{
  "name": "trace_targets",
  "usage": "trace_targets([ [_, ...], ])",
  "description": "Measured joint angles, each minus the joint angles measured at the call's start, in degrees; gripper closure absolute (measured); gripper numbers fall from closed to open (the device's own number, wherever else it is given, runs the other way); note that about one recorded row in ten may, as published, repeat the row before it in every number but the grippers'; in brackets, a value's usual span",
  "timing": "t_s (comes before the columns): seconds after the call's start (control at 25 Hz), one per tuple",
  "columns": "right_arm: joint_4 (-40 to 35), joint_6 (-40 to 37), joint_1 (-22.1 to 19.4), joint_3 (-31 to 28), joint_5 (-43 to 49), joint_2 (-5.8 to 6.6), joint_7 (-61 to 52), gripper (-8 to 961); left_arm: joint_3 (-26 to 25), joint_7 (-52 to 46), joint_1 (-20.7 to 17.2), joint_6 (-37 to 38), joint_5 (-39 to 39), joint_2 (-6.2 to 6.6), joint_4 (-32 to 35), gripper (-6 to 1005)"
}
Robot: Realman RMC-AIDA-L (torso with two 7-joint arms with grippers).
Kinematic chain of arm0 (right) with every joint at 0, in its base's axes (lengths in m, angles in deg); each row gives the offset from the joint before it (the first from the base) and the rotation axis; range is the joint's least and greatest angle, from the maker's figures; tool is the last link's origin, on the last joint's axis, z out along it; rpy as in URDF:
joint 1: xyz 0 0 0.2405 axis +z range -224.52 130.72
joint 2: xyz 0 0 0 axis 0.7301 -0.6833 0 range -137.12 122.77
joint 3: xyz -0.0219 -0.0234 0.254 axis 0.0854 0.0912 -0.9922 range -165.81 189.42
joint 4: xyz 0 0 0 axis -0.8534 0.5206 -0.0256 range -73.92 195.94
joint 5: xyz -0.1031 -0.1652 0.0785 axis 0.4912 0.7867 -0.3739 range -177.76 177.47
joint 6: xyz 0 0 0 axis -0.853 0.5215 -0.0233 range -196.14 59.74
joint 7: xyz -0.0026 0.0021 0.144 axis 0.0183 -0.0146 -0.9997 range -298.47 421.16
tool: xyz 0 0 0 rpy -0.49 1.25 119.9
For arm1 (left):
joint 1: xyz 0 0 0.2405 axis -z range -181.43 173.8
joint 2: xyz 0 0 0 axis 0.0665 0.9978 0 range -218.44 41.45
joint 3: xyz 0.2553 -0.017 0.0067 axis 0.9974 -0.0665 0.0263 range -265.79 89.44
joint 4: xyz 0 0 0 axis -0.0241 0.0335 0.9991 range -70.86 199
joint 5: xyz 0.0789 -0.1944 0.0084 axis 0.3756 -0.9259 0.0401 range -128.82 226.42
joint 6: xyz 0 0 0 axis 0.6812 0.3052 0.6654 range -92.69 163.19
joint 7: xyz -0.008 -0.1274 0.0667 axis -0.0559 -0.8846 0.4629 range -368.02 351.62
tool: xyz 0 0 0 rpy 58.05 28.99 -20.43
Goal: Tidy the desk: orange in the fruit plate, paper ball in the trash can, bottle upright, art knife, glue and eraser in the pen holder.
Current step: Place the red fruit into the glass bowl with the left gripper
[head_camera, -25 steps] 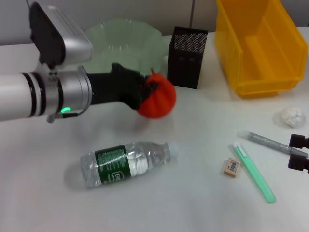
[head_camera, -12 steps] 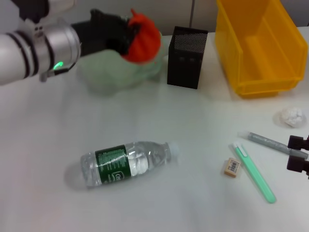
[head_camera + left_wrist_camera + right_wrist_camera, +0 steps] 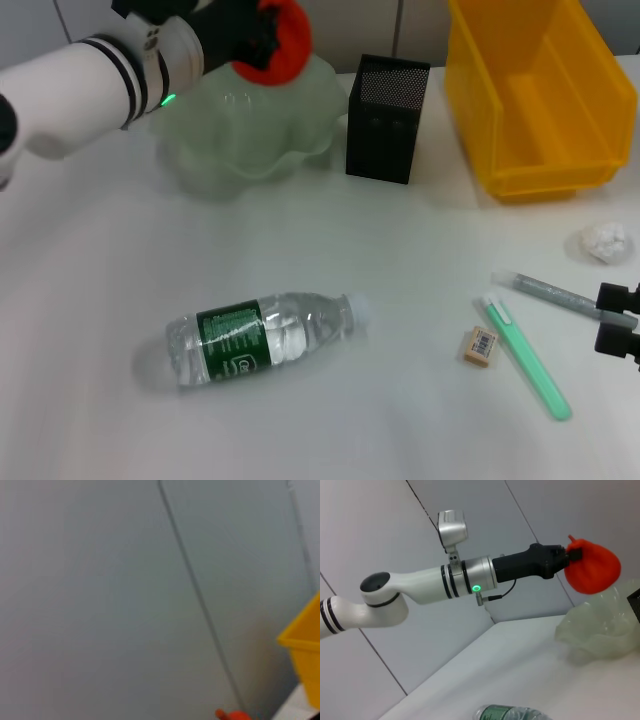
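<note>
Orange [image 3: 279, 40] lifted higher, left gripper [image 3: 262, 38] above fruit plate [image 3: 250, 130]

Translucent, seemingly plastic fruit plate [image 3: 250, 135]

A pale grey panelled wall [image 3: 470, 510] with dark seams rises behind.

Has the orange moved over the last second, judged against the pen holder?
Yes. The orange, shut in the left gripper, has gone from level with the pen holder up and back, above the fruit plate.
</note>
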Motion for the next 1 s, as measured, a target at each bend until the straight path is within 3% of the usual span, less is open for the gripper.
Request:
trace_targets([
  [0.08, 0.6, 0.2, 0.0, 0.0, 0.0, 0.13, 0.3, 197, 4.2, 0.0, 1.2, 10.8, -0.2, -0.17, 2.5, 935],
  [0.32, 0.8, 0.7, 0.5, 0.0, 0.0, 0.16, 0.4, 196, 5.8, -0.1, 1.4, 16.3, -0.2, -0.2, 4.3, 932],
  [1.0, 1.1, 0.8, 2.3, 0.2, 2.0, 0.14, 0.3, 197, 7.6, 0.0, 1.7, 16.9, 0.1, -0.21, 8.9, 903],
])
